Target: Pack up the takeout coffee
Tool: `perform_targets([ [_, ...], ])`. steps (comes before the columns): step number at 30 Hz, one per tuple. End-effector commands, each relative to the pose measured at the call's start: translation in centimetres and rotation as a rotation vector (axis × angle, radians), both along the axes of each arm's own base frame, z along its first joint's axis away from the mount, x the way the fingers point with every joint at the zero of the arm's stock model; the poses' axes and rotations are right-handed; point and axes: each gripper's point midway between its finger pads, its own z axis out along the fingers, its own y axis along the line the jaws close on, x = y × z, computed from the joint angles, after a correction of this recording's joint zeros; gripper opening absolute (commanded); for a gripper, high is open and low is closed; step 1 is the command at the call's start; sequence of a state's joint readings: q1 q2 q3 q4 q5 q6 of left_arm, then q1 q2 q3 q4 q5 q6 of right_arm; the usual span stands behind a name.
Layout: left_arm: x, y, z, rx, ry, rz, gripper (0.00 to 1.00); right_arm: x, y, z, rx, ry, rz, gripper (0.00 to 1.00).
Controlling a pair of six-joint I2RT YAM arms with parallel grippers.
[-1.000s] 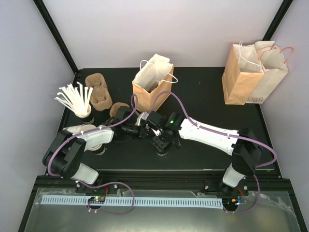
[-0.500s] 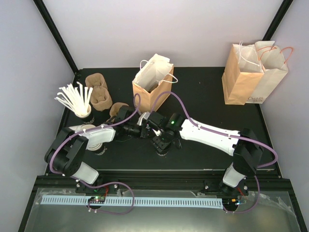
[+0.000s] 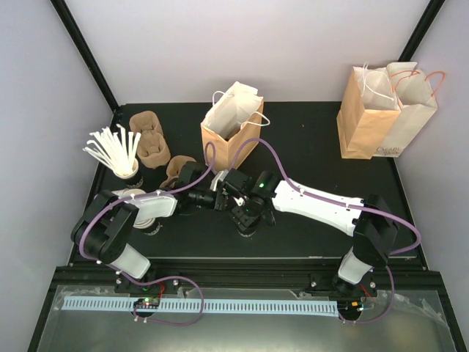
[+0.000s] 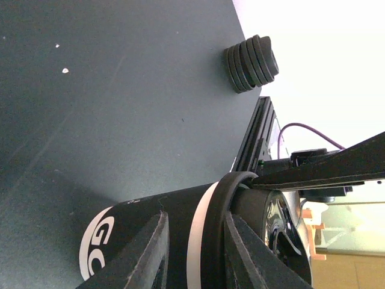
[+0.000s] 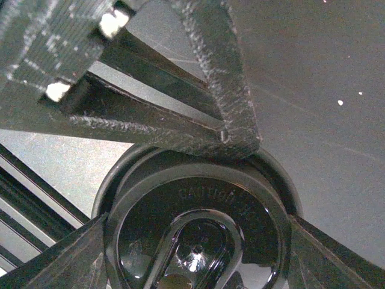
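Note:
The takeout coffee [image 4: 174, 232], a paper cup with a black printed band and a glossy black lid [image 5: 198, 235], stands on the black table near its middle. My left gripper [image 4: 198, 241] is shut on it from the side, one finger on the band and the other over the lid's rim. My right gripper [image 5: 198, 256] comes down from above with a finger against each side of the lid. The left gripper's fingers [image 5: 228, 90] cross the top of the right wrist view. In the top view both grippers meet, left [image 3: 218, 196] and right [image 3: 233, 193], and hide the cup.
An open brown paper bag [image 3: 231, 130] stands just behind the grippers. Two more bags [image 3: 385, 110] stand at the back right. Brown pulp carriers [image 3: 150, 139], a cup of white stirrers [image 3: 113, 152] and lidless white cups [image 3: 146, 218] are at the left. A stack of black lids [image 4: 251, 60] stands near the front edge.
The left arm's elbow has swung a little to the right and its wrist has turned slightly. Both grippers stay together on the cup.

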State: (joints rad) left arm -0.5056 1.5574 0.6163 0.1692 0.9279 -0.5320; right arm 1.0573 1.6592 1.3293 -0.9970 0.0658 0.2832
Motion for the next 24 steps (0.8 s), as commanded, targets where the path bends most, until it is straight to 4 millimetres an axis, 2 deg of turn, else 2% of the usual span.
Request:
perform_targets([
  [1,-8.0,4.0,-11.8,0.400,0.331,0.023,0.26,-6.7,-1.3,-5.8,-0.128,0.330,0.071,0.48],
  [7,-8.5,3.7,-12.5,0.392,0.351,0.028,0.25,-6.6,-1.6,-5.8,-0.143,0.323,0.058,0.47],
  [10,-7.6,3.5,-11.4,0.383,0.312,0.054,0.28,-5.8,-2.0,-5.6,-0.152,0.286,0.017,0.46],
  [15,-4.1,2.4,-6.1,0.311,0.152,0.132,0.48,-3.6,-3.5,-5.2,-0.167,0.219,-0.125,0.46],
  [19,-1.5,1.9,-0.7,0.206,0.042,0.212,0.56,-2.1,-4.2,-4.7,-0.156,0.180,-0.218,0.46],
  [22,-0.9,2.1,2.0,0.157,-0.007,0.252,0.58,-1.1,-4.4,-4.5,-0.150,0.153,-0.278,0.46],
  [24,-1.3,2.3,2.4,0.147,-0.006,0.257,0.60,-0.3,-4.7,-4.5,-0.147,0.133,-0.328,0.46],
])
